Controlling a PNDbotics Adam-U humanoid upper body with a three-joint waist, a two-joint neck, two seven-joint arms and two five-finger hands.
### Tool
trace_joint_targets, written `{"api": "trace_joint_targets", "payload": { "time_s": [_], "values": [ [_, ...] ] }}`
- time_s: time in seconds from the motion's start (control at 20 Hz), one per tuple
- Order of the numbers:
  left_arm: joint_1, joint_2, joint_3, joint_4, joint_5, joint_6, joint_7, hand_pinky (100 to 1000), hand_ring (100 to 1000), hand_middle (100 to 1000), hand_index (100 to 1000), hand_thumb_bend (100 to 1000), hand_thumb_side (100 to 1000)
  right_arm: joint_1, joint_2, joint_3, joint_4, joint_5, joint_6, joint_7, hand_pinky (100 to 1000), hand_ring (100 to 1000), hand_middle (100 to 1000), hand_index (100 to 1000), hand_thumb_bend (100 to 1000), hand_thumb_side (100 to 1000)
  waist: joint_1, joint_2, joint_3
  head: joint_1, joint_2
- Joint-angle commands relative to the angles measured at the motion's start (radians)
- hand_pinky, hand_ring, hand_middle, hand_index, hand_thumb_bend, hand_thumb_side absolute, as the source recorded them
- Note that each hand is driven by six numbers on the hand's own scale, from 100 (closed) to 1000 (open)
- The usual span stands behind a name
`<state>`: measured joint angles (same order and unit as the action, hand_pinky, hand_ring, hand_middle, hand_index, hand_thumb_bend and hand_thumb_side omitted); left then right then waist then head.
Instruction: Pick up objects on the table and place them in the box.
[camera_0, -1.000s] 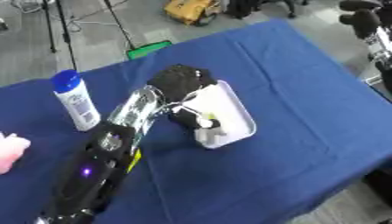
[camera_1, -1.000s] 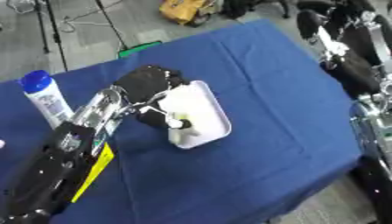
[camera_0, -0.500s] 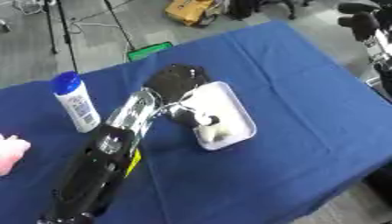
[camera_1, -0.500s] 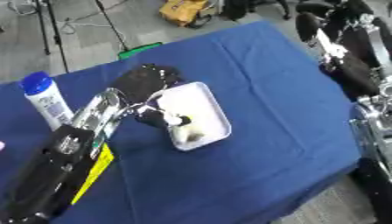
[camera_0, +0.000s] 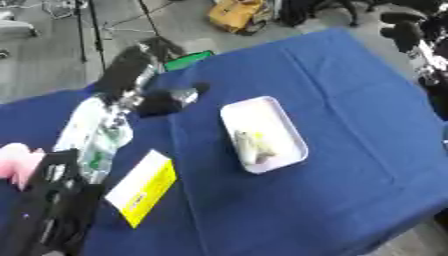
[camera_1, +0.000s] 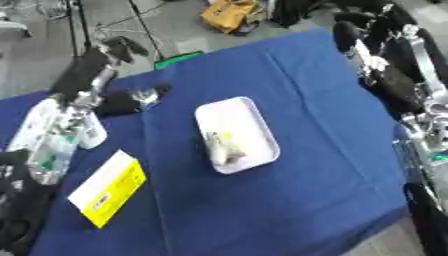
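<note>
Blue tabletop (camera_0: 350, 100): yellow carton (camera_0: 142, 192) near your edge, likely light, stiff; grip its long sides. Left hand (camera_0: 131, 62) fingers: cannot tell.

left hand (camera_0: 131, 62): black, blurred, at 11 o'clock of the left eye view
left forearm (camera_0: 96, 132): silver-white shell with greenish tint, black casing nearer the body
right hand (camera_1: 372, 25): black, at 1 o'clock of the right eye view
right arm (camera_1: 420, 85): black segments, silver joints, pale metal parts
</note>
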<state>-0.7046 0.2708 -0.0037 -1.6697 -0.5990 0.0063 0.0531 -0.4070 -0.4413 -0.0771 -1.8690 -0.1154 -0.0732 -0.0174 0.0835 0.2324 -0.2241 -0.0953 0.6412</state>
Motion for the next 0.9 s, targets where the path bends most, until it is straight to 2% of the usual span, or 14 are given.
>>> {"api": "trace_joint_targets", "payload": {
  "time_s": [0.05, 0.1, 0.2, 0.25, 0.3, 0.4, 0.55, 0.6, 0.9],
  "values": [
    [0.087, 0.092, 0.103, -0.160, 0.186, 0.036, 0.125, 680, 718, 787, 810, 640, 931, 0.003, -0.026, -0.023, -0.005, 0.008, 0.001, -0.013, 839, 836, 854, 853, 441, 474, 0.003, -0.037, 0.032, -0.023, 0.003],
    [0.141, 0.111, 0.133, -0.170, 0.220, 0.042, 0.169, 680, 719, 788, 808, 642, 974, 0.007, -0.028, -0.026, -0.004, 0.010, 0.001, -0.016, 839, 836, 855, 853, 441, 474, 0.004, -0.034, 0.049, -0.028, 0.002],
    [0.239, 0.141, 0.177, -0.146, 0.255, 0.069, 0.217, 684, 728, 796, 812, 629, 1000, 0.013, -0.031, -0.029, -0.004, 0.014, 0.002, -0.019, 839, 836, 855, 852, 441, 474, 0.004, -0.029, 0.077, -0.029, 0.004],
    [0.275, 0.148, 0.188, -0.131, 0.261, 0.078, 0.218, 684, 728, 796, 812, 629, 1000, 0.015, -0.033, -0.030, -0.004, 0.015, 0.002, -0.020, 839, 836, 855, 852, 441, 474, 0.004, -0.028, 0.086, -0.027, 0.005],
    [0.310, 0.147, 0.199, -0.115, 0.263, 0.087, 0.206, 700, 745, 817, 835, 549, 1000, 0.016, -0.034, -0.030, -0.004, 0.016, 0.002, -0.020, 839, 835, 856, 852, 441, 474, 0.003, -0.024, 0.096, -0.023, 0.008],
    [0.370, 0.129, 0.234, -0.096, 0.271, 0.097, 0.168, 701, 744, 817, 834, 549, 1000, 0.019, -0.035, -0.030, -0.004, 0.018, 0.002, -0.019, 839, 835, 856, 852, 440, 474, 0.001, -0.020, 0.114, -0.016, 0.016],
    [0.424, 0.095, 0.272, -0.098, 0.301, 0.092, 0.160, 697, 748, 823, 834, 575, 1000, 0.024, -0.037, -0.032, -0.004, 0.019, 0.002, -0.019, 838, 835, 856, 852, 441, 473, -0.003, -0.015, 0.135, -0.010, 0.029],
    [0.434, 0.085, 0.279, -0.100, 0.315, 0.087, 0.162, 696, 747, 821, 829, 608, 1000, 0.025, -0.038, -0.033, -0.004, 0.020, 0.002, -0.019, 838, 835, 856, 852, 441, 473, -0.004, -0.014, 0.141, -0.007, 0.035],
    [0.441, 0.045, 0.286, -0.125, 0.374, 0.024, 0.159, 680, 729, 807, 815, 605, 1000, 0.025, -0.036, -0.029, -0.005, 0.022, 0.002, -0.012, 838, 835, 858, 851, 442, 473, -0.009, -0.005, 0.150, 0.020, 0.071]
  ]
}}
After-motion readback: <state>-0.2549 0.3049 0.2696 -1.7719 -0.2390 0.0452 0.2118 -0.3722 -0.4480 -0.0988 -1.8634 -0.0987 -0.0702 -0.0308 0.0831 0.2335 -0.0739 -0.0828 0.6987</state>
